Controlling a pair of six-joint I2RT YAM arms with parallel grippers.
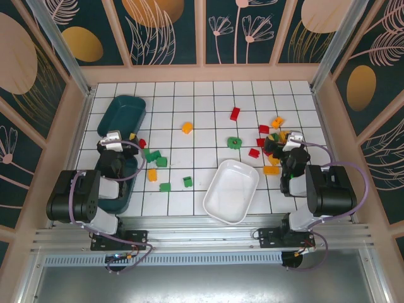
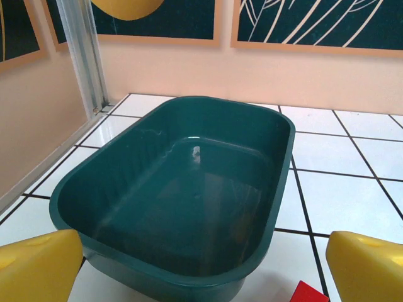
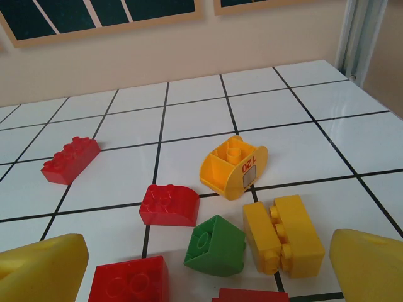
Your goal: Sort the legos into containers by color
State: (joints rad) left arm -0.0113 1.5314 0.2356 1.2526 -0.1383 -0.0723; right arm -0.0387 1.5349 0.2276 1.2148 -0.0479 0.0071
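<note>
The left jaws stand wide apart with nothing between them (their yellow fingertips (image 2: 38, 267) sit in the two bottom corners of the left wrist view). Straight ahead, just past the tips, lies a dark teal tub (image 2: 176, 189) with a glossy inside, its long side running away from the jaws. The corner of a red brick (image 2: 308, 293) shows on the white tiled surface (image 2: 340, 207) just inside the right-hand tip. From above, a second teal tub (image 1: 124, 188) lies behind these jaws, partly under the left arm. A loose group of green bricks (image 1: 156, 158) and an orange brick (image 1: 152, 175) lie just to their right.

Between the two arms a white tub (image 1: 231, 189) sits at a slant, nearer the right jaws than the left.

The right jaws are spread just as wide and grip nothing. Close in between their tips lie a square red block (image 3: 129, 280), a green brick (image 3: 215, 245) tipped onto an edge, and two yellow bricks (image 3: 299, 233) pressed side by side. Just ahead of those sit a rounded red brick (image 3: 170, 204) and a rounded yellow piece (image 3: 233, 167) lying on its side (hollow underside showing, a label reading 120). Farther ahead and to the left lies a long red brick (image 3: 70, 159), apart from the rest.
</note>
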